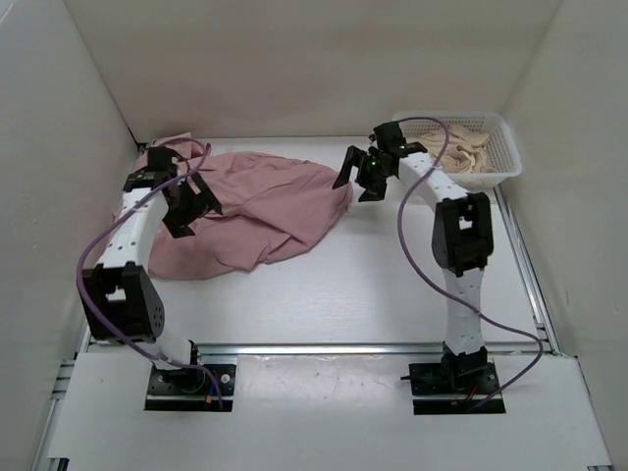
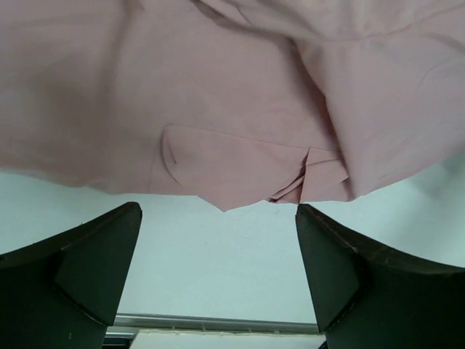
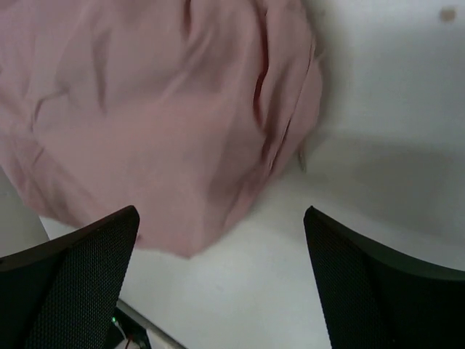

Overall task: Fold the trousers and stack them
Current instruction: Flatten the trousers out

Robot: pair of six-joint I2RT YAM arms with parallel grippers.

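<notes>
The dusty-pink trousers (image 1: 260,206) lie crumpled on the white table at the back left. My left gripper (image 1: 191,204) hovers over their left part, open and empty. In the left wrist view the trousers (image 2: 240,94) fill the top, with a small pocket flap (image 2: 225,163) just beyond the fingers (image 2: 94,269). My right gripper (image 1: 361,175) is open and empty just right of the trousers' right edge. The right wrist view shows the rumpled trousers (image 3: 160,116) at the upper left, above the gap between the jaws.
A white basket (image 1: 496,147) holding beige cloth (image 1: 466,149) stands at the back right, behind my right arm. White walls enclose the table on three sides. A metal rail (image 1: 324,348) runs along the near edge.
</notes>
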